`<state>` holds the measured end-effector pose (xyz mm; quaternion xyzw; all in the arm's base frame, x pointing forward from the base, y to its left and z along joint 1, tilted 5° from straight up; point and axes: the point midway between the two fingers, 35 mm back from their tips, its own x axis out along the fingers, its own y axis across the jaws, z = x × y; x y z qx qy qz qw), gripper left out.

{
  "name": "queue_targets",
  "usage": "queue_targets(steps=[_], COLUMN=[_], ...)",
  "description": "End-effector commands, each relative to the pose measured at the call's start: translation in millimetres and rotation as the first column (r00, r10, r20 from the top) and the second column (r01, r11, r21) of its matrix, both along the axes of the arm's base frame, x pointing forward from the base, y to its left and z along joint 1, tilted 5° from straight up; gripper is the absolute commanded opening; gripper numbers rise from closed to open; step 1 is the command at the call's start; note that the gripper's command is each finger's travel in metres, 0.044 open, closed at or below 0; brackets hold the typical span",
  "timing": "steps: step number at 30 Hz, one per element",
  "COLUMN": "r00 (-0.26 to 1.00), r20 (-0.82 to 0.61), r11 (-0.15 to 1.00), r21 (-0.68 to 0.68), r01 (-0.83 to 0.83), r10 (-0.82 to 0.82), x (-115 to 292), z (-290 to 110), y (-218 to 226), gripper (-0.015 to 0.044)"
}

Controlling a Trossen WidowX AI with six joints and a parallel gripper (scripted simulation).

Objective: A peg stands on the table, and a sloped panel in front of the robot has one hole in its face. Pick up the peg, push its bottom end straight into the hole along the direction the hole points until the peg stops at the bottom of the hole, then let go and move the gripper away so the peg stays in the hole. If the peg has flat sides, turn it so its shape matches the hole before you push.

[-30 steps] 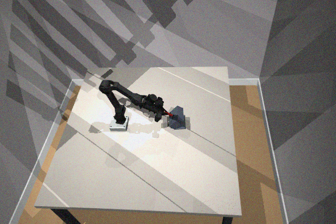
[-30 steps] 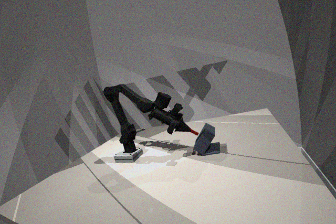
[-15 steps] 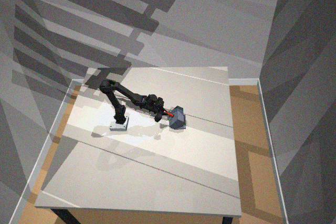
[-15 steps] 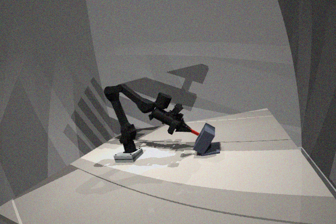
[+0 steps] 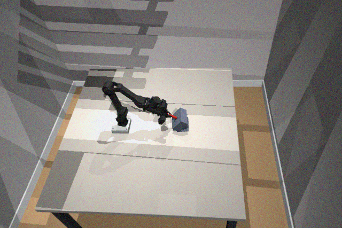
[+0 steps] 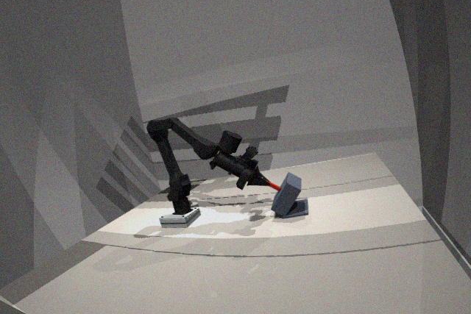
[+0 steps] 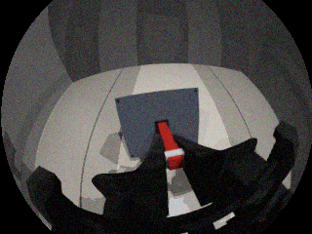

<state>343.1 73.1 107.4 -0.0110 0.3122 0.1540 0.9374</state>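
The red peg [image 5: 173, 116] [image 6: 274, 185] [image 7: 168, 137] is tilted, its far end pointing down at the sloped panel; a white band and flat red end show near the fingers in the wrist view. The gripper [image 5: 168, 114] [image 6: 268, 182] [image 7: 172, 147] is shut on the peg, just in front of the panel's face. The blue-grey sloped panel [image 5: 181, 120] [image 6: 287, 195] [image 7: 138, 114] has one dark squarish hole [image 7: 158, 125]. The peg's far end is at the hole's mouth, with dark hole showing beside it. How deep it sits, if at all, cannot be told.
The panel's base [image 6: 300, 207] rests on the pale table [image 5: 154, 181] [image 6: 228, 284]. The arm's white base plate [image 5: 121, 129] [image 6: 178, 219] stands to the left of the panel in the top and exterior views. Shadow bands cross the table and walls.
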Motion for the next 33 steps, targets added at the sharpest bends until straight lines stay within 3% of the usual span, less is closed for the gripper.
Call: queue_targets(steps=[1,33], r00=[1.000,1.000], r20=[-0.004,-0.003], r11=[1.000,1.000], r21=[-0.001,0.000], r01=[0.004,0.004], r10=[-0.004,-0.004], x=[2.1,13.9], z=[-2.6,-10.2], y=[0.3,4.1], gripper=[0.0000,0.0000])
